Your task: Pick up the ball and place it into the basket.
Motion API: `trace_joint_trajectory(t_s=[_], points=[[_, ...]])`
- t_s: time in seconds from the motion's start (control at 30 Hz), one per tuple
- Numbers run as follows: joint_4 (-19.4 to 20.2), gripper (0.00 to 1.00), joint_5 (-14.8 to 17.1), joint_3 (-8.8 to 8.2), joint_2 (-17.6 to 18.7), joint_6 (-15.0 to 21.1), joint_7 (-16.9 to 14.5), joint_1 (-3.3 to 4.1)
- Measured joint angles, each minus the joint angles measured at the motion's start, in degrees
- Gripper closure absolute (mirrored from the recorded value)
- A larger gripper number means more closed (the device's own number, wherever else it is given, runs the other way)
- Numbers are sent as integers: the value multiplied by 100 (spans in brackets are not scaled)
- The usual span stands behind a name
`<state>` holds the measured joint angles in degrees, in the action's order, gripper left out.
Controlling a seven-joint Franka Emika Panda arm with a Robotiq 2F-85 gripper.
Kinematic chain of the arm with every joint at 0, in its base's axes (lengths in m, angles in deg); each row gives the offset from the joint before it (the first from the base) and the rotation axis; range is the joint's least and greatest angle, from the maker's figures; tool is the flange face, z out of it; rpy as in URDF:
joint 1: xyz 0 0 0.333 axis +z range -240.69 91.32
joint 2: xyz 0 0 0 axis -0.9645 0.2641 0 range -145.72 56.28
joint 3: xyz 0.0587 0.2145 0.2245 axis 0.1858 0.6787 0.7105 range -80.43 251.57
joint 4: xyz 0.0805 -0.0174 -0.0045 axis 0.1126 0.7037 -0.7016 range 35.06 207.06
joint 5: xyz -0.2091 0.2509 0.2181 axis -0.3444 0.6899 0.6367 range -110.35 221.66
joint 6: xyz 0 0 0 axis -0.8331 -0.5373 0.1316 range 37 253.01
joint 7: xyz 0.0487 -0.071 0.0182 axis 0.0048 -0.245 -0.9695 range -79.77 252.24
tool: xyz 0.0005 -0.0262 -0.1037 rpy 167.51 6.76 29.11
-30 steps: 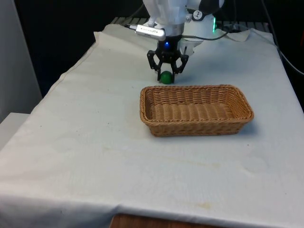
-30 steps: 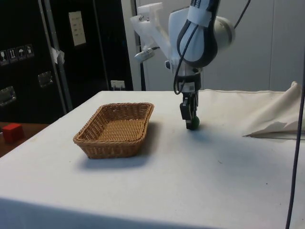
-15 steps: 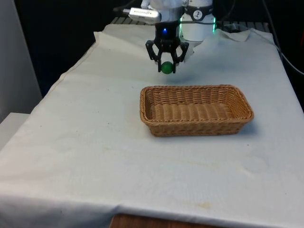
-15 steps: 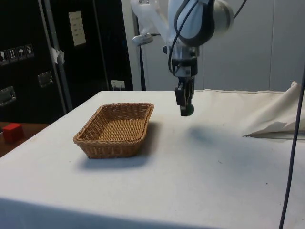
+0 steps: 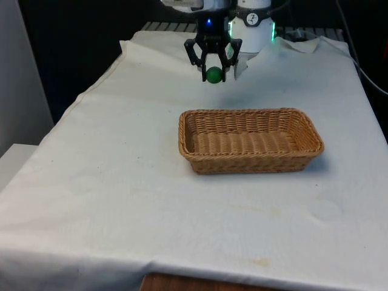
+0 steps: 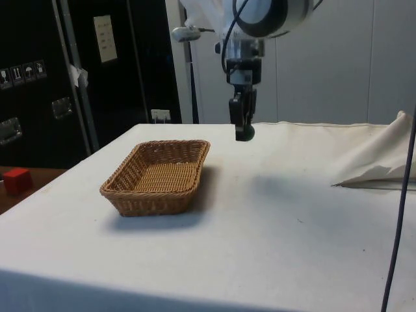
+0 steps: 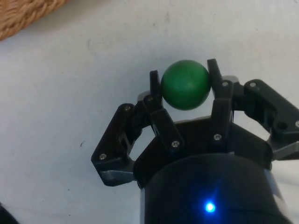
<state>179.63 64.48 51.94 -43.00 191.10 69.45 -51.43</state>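
In the front view, the wicker basket (image 5: 250,140) sits on the white cloth (image 5: 121,182), its long side facing the camera, and its woven floor lies bare with nothing inside. Beyond it, towards the far end of the table and off the basket's corner on the front view's left, the gripper (image 5: 213,74) hangs in the air pointing straight down, its two fingers clamped on a green ball (image 5: 213,74) that is clear of the cloth.

In the side view, the basket (image 6: 159,175) shows the same bare interior. The gripper (image 6: 244,133) hangs vertically from the white arm (image 6: 260,13), higher than the basket's rim and beside its far end, not over it. The ball (image 6: 244,134) sits at the fingertips, well above the table.

In the wrist view, the ball (image 7: 185,84) is pinched between the two black fingers (image 7: 155,88), one on each side, with the cloth (image 7: 70,93) beneath it. A corner of the basket (image 7: 23,14) shows at the picture's edge, apart from the ball.
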Motion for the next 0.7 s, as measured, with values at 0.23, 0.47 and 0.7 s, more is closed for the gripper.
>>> trace_joint_trajectory(t_s=[0.23, 0.47, 0.7], points=[[-298, 99, -80, -6, -212, -464, 17, 0], [-625, 99, -149, 0, -292, -911, 23, 6], [-917, 99, -149, 80, -304, -1261, 23, 29]])
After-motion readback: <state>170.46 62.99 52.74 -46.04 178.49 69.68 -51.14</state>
